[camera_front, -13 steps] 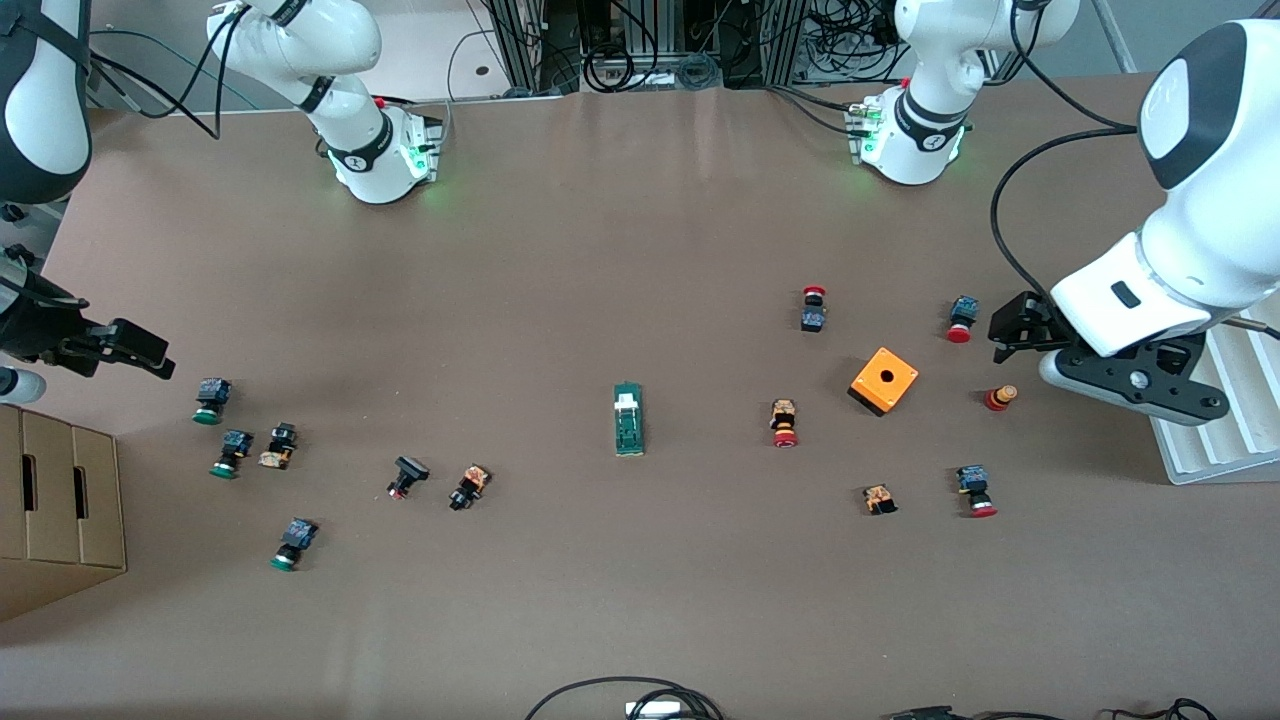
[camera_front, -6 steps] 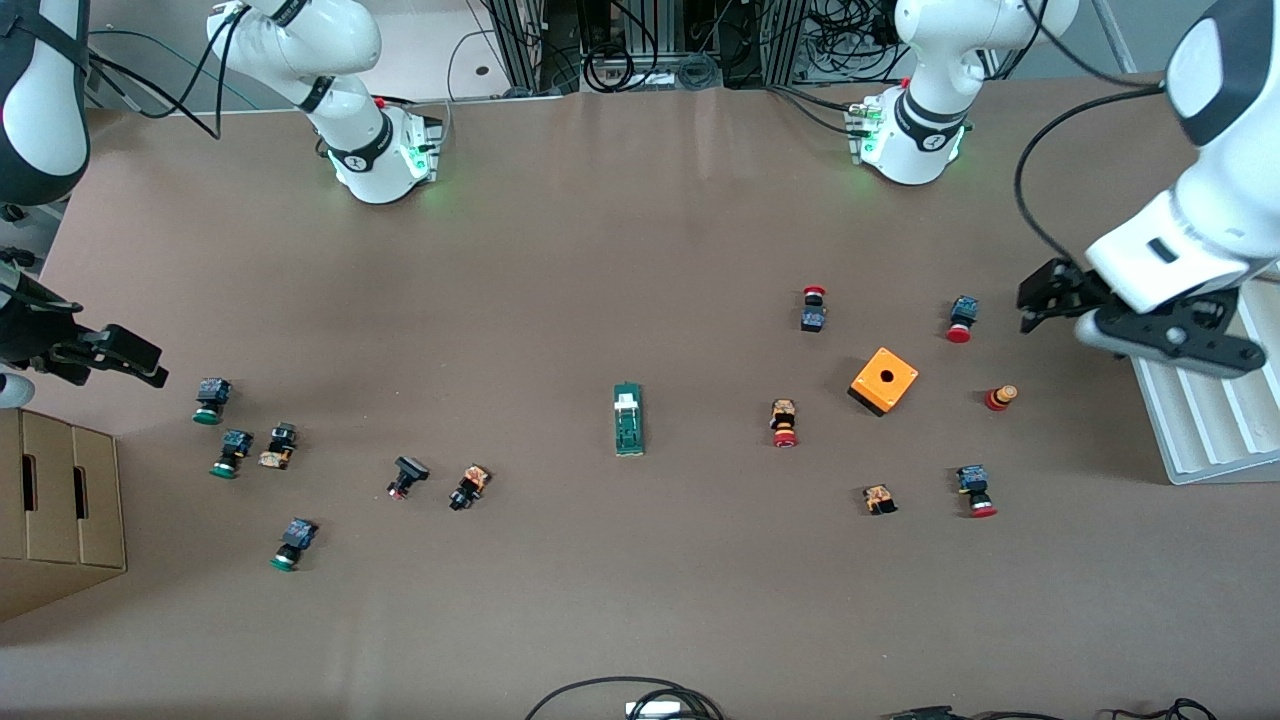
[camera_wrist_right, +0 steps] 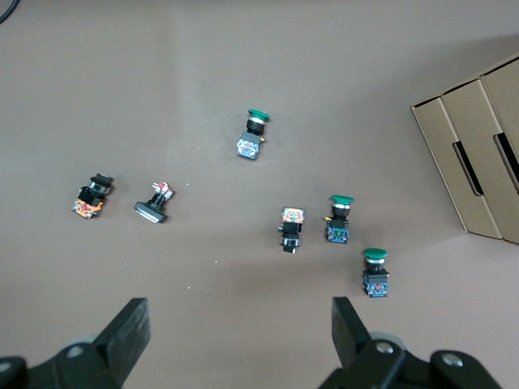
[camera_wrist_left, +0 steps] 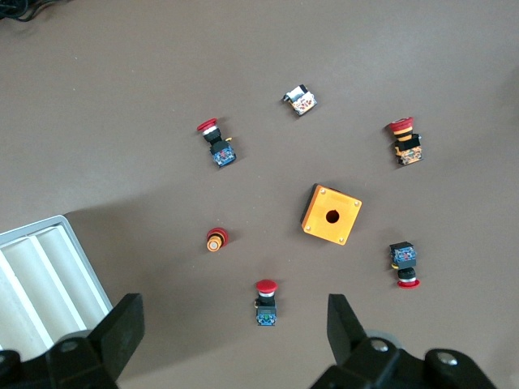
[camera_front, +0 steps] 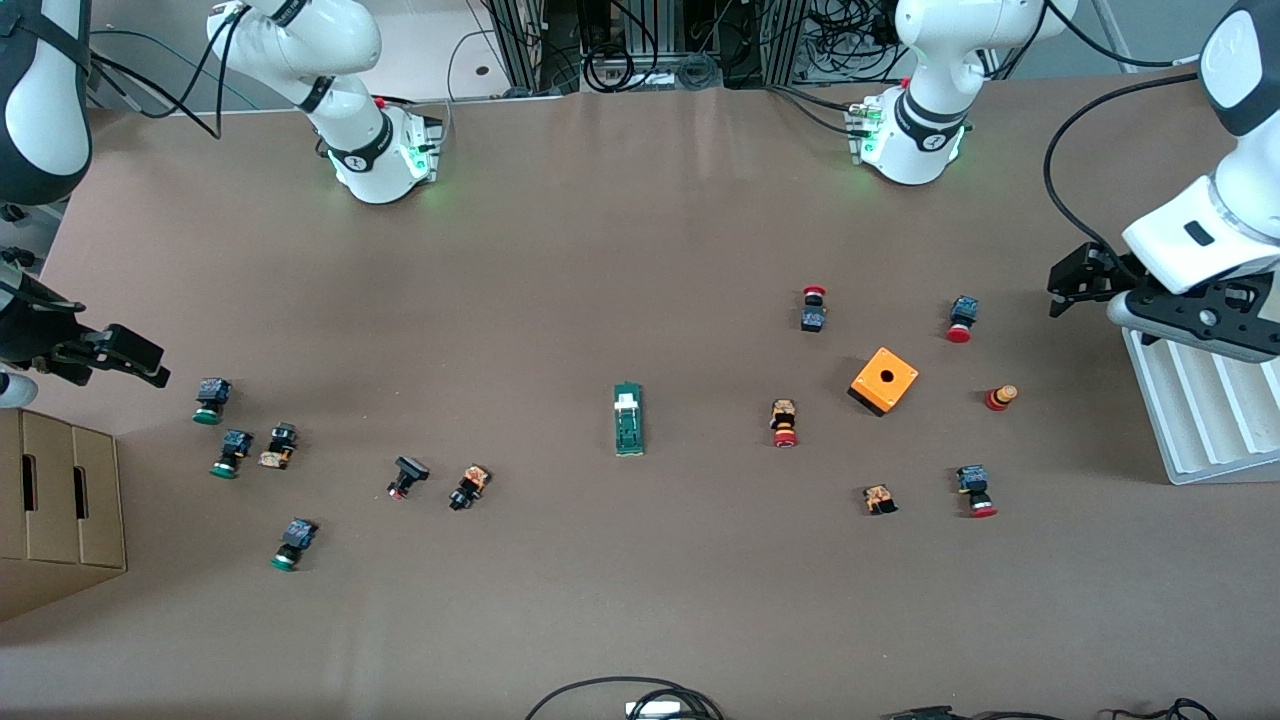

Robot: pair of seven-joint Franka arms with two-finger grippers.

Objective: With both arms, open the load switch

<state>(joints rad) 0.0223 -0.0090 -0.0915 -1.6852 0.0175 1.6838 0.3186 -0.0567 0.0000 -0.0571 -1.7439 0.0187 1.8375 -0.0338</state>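
The load switch (camera_front: 628, 420), a narrow green bar with a white block on it, lies flat near the middle of the table, with nothing touching it. Neither wrist view shows it. My left gripper (camera_front: 1070, 283) hangs open over the table at the left arm's end, beside the white tray. In the left wrist view the left gripper (camera_wrist_left: 235, 328) is open and holds nothing, with a red-capped push-button (camera_wrist_left: 265, 301) on the table below the gap. My right gripper (camera_front: 137, 357) hangs open and holding nothing over the right arm's end, and the right wrist view shows it (camera_wrist_right: 239, 328) above bare table.
An orange box with a hole (camera_front: 884, 380) and several red-capped push-buttons (camera_front: 961, 318) lie toward the left arm's end. Green-capped push-buttons (camera_front: 209, 400) lie toward the right arm's end. A white ribbed tray (camera_front: 1200, 410) and a cardboard box (camera_front: 60, 500) stand at the table's ends.
The left arm has swung outward toward its end of the table, drawing away from the orange box. The right gripper has hardly moved.
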